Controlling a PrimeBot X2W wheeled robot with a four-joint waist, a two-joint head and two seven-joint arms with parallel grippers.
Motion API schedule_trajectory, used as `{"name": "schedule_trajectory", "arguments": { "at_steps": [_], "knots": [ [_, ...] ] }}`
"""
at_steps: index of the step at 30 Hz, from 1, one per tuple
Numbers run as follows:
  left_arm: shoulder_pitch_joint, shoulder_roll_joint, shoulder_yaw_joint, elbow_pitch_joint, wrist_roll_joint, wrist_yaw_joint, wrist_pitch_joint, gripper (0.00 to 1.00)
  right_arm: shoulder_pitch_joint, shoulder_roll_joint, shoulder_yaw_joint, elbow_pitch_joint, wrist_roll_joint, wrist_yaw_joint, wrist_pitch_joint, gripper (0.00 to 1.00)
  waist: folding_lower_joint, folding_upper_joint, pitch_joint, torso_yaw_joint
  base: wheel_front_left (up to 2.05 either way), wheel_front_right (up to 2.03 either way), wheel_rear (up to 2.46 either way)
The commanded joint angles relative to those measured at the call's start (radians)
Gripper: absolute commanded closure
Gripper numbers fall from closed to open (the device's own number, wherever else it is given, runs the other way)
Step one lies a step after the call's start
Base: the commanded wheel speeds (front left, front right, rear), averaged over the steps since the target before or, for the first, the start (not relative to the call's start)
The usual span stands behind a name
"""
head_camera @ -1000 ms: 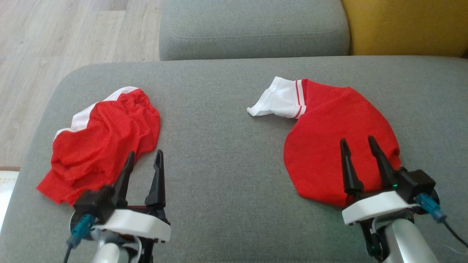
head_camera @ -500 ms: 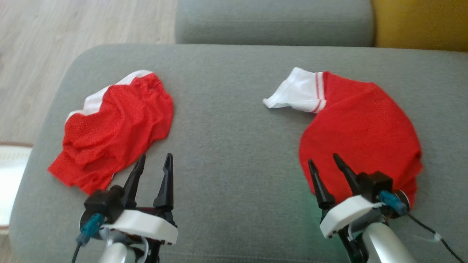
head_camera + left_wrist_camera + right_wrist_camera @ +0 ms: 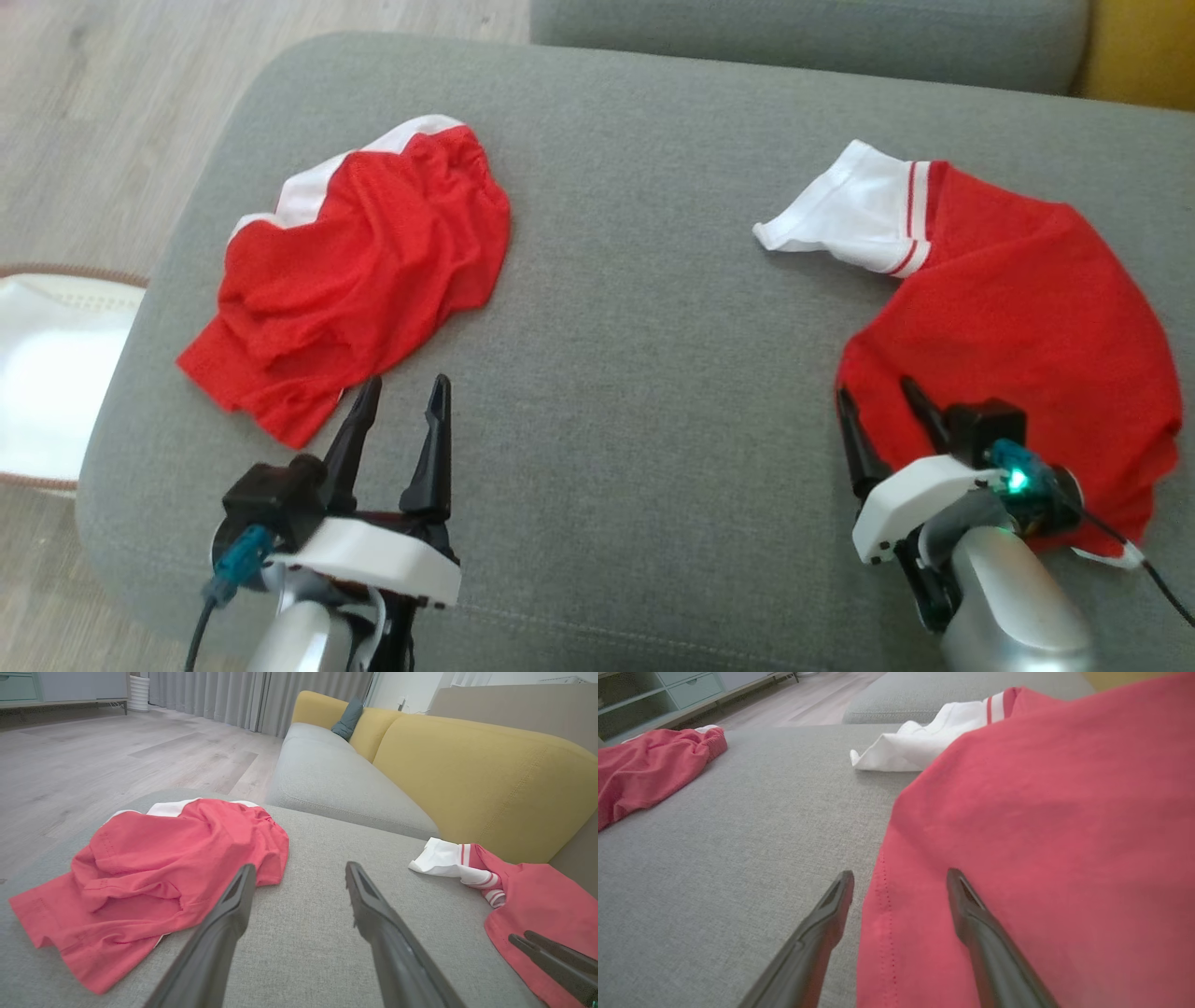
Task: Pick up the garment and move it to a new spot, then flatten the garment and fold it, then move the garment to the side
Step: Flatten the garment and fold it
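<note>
A broad grey woven-fabric seat cushion (image 3: 616, 355) carries everything, with a mustard-yellow upholstered backrest (image 3: 472, 770) behind it. On the robot's right half of the cushion lies the crumpled red jersey shirt (image 3: 1018, 308). Its long axis runs on a diagonal, from the near right edge of the cushion up and away toward the middle. Well apart from it, on the left half, lies a rumpled pair of red mesh shorts with a white band (image 3: 364, 261), slanting from the near left corner toward the far middle. The shirt's white sleeve with red stripes (image 3: 850, 210) sticks out at the far end and points to the robot's left. The right gripper (image 3: 876, 387) is spread wide at the shirt's near left hem – in the right wrist view one finger is over bare grey cushion, the other over red cloth, and the stitched hem runs between them. Whether the fingers touch the fabric cannot be told. The left gripper (image 3: 407, 383) is likewise spread and holds nothing, just beside the near edge of the shorts.
</note>
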Motion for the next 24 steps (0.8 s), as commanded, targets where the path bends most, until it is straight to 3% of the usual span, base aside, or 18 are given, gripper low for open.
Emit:
{"name": "schedule_trajectory", "arguments": {
  "at_steps": [1, 18, 19, 20, 24],
  "knots": [
    [-0.046, -0.003, 0.025, -0.026, 0.01, -0.006, -0.012, 0.0, -0.047, -0.002, 0.027, 0.003, 0.004, -0.001, -0.014, 0.0, 0.0, 0.0, 0.008, 0.008, 0.0, 0.0, 0.0],
    [-0.076, -0.004, 0.008, -0.029, -0.01, 0.002, -0.012, 0.0, -0.135, -0.002, 0.114, 0.19, 0.102, -0.001, -0.025, 0.0, 0.0, 0.0, 0.053, -0.012, 0.0, 0.0, 0.0],
    [-0.078, -0.004, 0.008, -0.029, -0.01, 0.002, -0.012, 0.0, -0.139, -0.002, 0.118, 0.202, 0.108, -0.001, -0.023, 0.09, 0.0, 0.0, 0.054, -0.013, 0.0, 0.0, 0.0],
    [-0.079, -0.004, 0.008, -0.027, -0.01, 0.002, -0.012, 0.0, -0.143, -0.002, 0.123, 0.213, 0.113, -0.001, -0.022, 1.0, 0.0, 0.0, 0.054, -0.013, 0.0, 0.0, 0.0],
    [-0.078, -0.004, 0.006, -0.02, -0.011, 0.003, -0.012, 0.0, -0.154, -0.002, 0.145, 0.243, 0.129, -0.001, -0.026, 1.0, 0.0, 0.0, 0.038, -0.016, 0.0, 0.0, 0.0]
  ]
}}
